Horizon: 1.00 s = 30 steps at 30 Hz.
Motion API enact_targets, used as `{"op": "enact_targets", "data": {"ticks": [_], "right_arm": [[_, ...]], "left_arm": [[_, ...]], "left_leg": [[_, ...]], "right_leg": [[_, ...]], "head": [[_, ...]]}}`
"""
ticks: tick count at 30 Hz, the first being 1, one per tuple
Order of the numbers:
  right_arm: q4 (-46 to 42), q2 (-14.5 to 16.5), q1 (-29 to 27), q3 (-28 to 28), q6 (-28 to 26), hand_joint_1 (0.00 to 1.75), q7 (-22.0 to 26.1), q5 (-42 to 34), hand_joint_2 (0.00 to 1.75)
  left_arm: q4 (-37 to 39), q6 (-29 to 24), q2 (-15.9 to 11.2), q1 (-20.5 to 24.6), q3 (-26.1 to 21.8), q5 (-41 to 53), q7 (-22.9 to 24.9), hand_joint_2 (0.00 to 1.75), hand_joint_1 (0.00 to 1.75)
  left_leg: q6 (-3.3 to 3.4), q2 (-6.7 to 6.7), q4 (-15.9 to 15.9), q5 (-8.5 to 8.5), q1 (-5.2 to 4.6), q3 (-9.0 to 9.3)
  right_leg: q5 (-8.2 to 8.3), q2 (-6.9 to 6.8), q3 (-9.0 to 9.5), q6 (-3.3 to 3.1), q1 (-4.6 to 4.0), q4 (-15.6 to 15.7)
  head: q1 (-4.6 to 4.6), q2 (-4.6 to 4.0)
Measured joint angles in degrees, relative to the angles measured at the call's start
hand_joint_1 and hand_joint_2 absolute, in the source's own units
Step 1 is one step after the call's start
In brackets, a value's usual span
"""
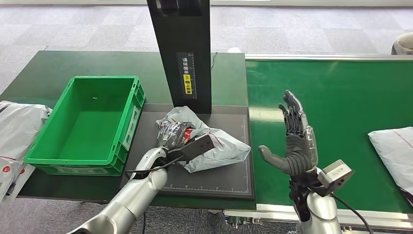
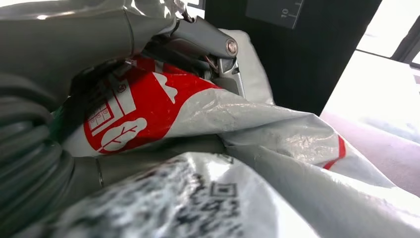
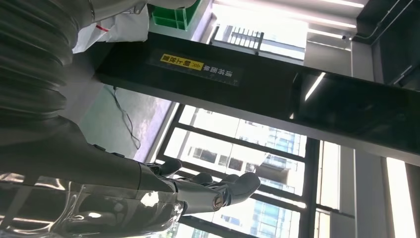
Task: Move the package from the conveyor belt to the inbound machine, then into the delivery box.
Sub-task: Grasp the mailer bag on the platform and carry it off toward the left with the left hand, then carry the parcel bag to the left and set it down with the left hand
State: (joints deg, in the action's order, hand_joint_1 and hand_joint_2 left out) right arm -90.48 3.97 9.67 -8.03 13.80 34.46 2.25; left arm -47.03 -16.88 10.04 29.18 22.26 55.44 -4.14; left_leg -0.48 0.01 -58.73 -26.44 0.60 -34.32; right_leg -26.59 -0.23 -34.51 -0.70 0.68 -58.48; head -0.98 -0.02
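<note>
1. In the head view we see bright, even light all over. The green conveyor belt [image 1: 341,97] and the green box [image 1: 87,122] look clear and sharp, and shadows are soft and small.
2. The black post [image 1: 187,53] stays very dark, with little detail.
3. In the left wrist view the package [image 2: 277,134] is very close to us. Its plastic shines with white glare, and the print nearest us is blurry.
4. One far corner there is washed out to white.
5. In the right wrist view bright windows [image 3: 237,148] shine behind the right hand [image 3: 208,191], so the hand looks dark. Its clear cover glints.
</note>
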Motion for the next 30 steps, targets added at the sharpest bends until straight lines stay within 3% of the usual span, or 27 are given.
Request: {"op": "enact_targets", "data": {"ticks": [6,11,14,17,21,25,30], "right_arm": [[-1.0,0.3,-1.0,1.1,-0.4,0.00,0.0,-0.4,1.75],[-1.9,0.3,-1.7,1.9,-0.5,0.00,0.0,-1.8,1.75],[-2.1,0.3,-1.8,2.0,-0.9,0.00,-0.3,-2.8,1.75],[-2.2,0.2,-1.8,2.0,-1.4,0.00,-0.6,-3.4,1.75],[-2.2,-0.2,-2.0,2.0,-1.8,0.00,-0.5,-3.4,1.75],[-2.4,-0.2,-2.7,2.0,-2.6,0.00,0.2,-2.7,1.75],[-3.0,-0.2,-3.2,2.0,-3.5,0.00,0.2,-2.1,1.75]], "left_arm": [[-2.6,-8.9,-0.3,-2.2,0.0,-3.1,-9.6,1.75,1.75],[-12.8,-19.9,-2.2,-5.8,0.0,-2.6,-18.0,1.75,1.75],[-20.3,-22.9,-3.4,-7.8,-1.2,1.1,-21.2,1.75,1.75],[-27.4,-23.2,-3.3,-9.8,-4.9,5.7,-25.8,1.75,1.75],[-34.6,-23.2,-2.1,-10.9,-13.6,10.4,-30.1,1.75,1.75],[-37.3,-23.2,-2.3,-9.9,-22.5,16.8,-26.3,1.75,1.75],[-31.0,-23.1,-7.9,-3.6,-30.8,26.4,-7.1,1.75,1.75]], "left_leg": [[0.00,0.00,0.0,-0.02,0.01,-0.03],[0.00,0.01,0.0,-0.02,0.02,-0.04],[-0.01,0.01,0.0,-0.02,0.02,-0.03],[-0.01,0.03,0.0,-0.01,0.02,-0.03],[-0.01,0.06,0.0,-0.01,0.02,-0.01],[-0.02,0.06,0.0,0.00,0.03,-0.01],[-0.11,0.06,0.0,0.06,0.04,0.06]], "right_leg": [[-0.01,0.01,-0.03,0.00,0.00,0.0],[-0.02,0.02,-0.05,-0.01,0.00,0.0],[-0.03,0.01,-0.05,0.00,-0.01,0.0],[-0.03,0.04,-0.05,0.00,-0.02,0.0],[-0.03,0.08,-0.05,0.00,-0.02,0.0],[-0.02,0.08,-0.06,-0.01,-0.02,-0.1],[-0.01,0.11,-0.10,-0.04,-0.03,-0.1]], "head": [[0.01,-0.01],[0.01,-0.01],[0.01,-0.01],[0.01,-0.01],[0.00,0.00],[0.00,-0.01],[0.02,0.00]]}}
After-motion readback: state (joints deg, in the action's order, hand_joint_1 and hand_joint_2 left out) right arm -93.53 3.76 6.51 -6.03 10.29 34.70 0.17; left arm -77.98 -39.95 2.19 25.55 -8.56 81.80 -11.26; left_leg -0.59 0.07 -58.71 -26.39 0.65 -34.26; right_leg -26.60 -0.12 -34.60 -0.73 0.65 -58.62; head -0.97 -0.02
